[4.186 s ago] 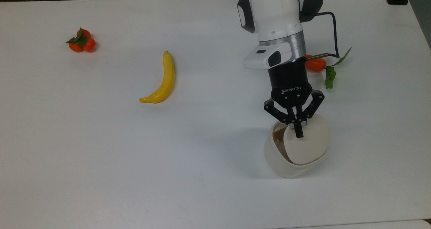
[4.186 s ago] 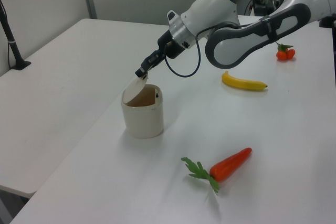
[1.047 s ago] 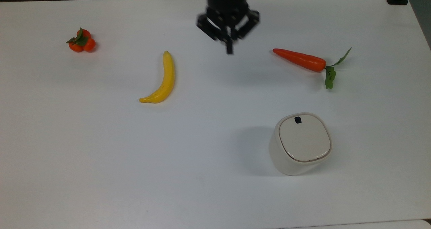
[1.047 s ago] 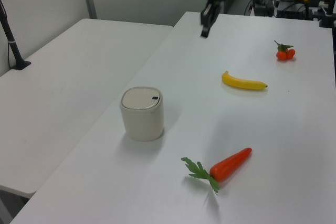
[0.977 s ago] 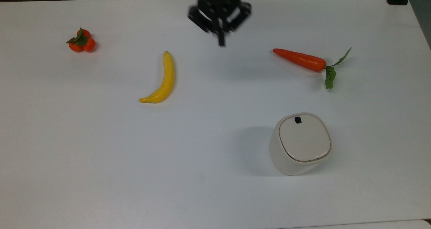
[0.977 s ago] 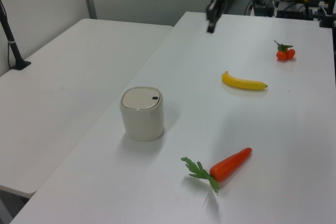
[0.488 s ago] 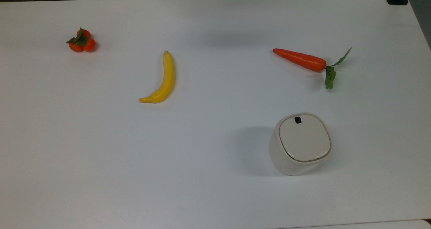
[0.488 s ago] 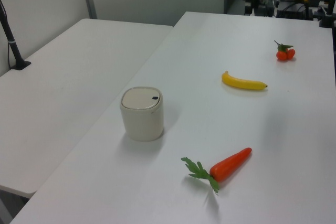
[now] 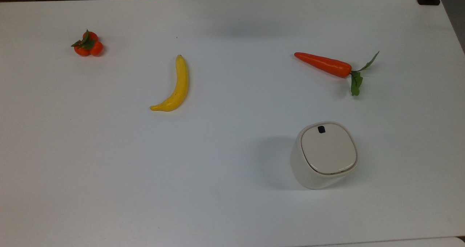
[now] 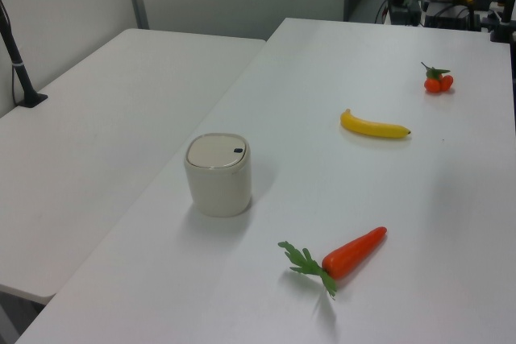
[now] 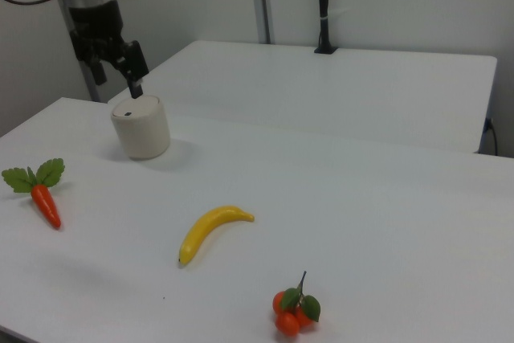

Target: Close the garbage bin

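The garbage bin (image 9: 315, 174) stands at the lower right of the top view, on the white tabletop (image 9: 203, 174), and its lid (image 9: 328, 149) now lies flat in the rim. A few seconds ago that lid was tipped up, with the beige inside showing and the claw pressed on it. The small black tab (image 9: 321, 129) sits at the lid's far edge, and I see no gap around the seam. In the left view the bin is left of centre, likewise shut.

In the right view's upper left, the claw (image 11: 135, 86) hangs high up and well away from the bin, apart from the lid as far as I can make out. It is open. It carries nothing.

The banana (image 9: 174, 85), the carrot (image 9: 323, 64) and the little cluster of orange fruit (image 9: 88, 45) lie where they lay before, all well apart from the bin.

To my eye the job is done: the lid is down, and the arm is already clear.
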{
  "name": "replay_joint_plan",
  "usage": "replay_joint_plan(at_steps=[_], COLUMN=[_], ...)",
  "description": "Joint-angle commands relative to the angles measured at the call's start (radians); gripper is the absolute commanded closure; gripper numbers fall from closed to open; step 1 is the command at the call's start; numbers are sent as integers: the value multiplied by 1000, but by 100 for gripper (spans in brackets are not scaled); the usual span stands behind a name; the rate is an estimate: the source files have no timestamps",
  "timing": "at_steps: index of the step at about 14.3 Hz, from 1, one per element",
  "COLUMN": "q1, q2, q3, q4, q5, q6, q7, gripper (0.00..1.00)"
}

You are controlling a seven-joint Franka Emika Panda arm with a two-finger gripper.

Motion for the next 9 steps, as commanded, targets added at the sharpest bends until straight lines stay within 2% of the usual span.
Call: replay_joint_plan(at_steps=[1, 5, 9], q1=[10, 47, 58], q2=[-27, -23, -17], q3=[-3, -34, -34], q4=[-94, -103, -103], q5=[-5, -8, -11], q6=[146, 146, 138], q7=[-48, -113, -111], gripper=[0, 0, 0])
